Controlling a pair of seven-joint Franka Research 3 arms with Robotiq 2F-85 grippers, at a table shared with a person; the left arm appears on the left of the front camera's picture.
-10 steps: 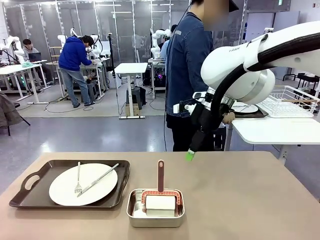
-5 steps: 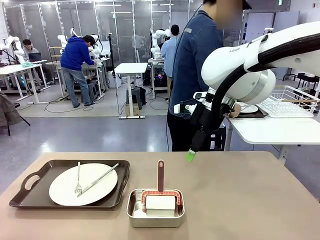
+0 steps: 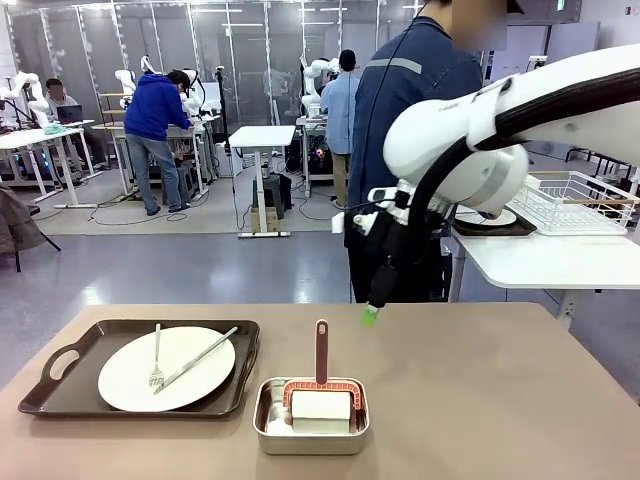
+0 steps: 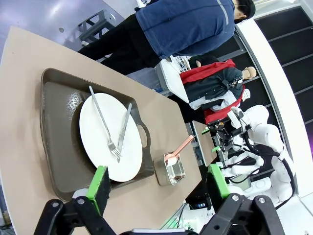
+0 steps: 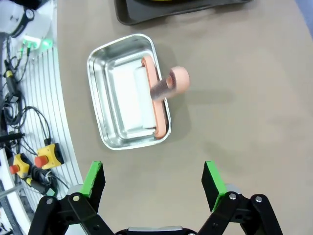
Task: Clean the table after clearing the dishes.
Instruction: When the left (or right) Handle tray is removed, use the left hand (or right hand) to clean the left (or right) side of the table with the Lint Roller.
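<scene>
1. Cutlery (image 3: pixel 198 360) lies loose on the plate (image 3: pixel 125 380), at the bench's (image 3: pixel 480 400) left; a tilted tray (image 3: pixel 110 335) spills it.
2. My right claw (image 5: pixel 152 174), wide and empty, hovers near the upright brush handle (image 5: pixel 168 85); a skewed descent topples it.

No legible text, labels or numbers anywhere.
</scene>
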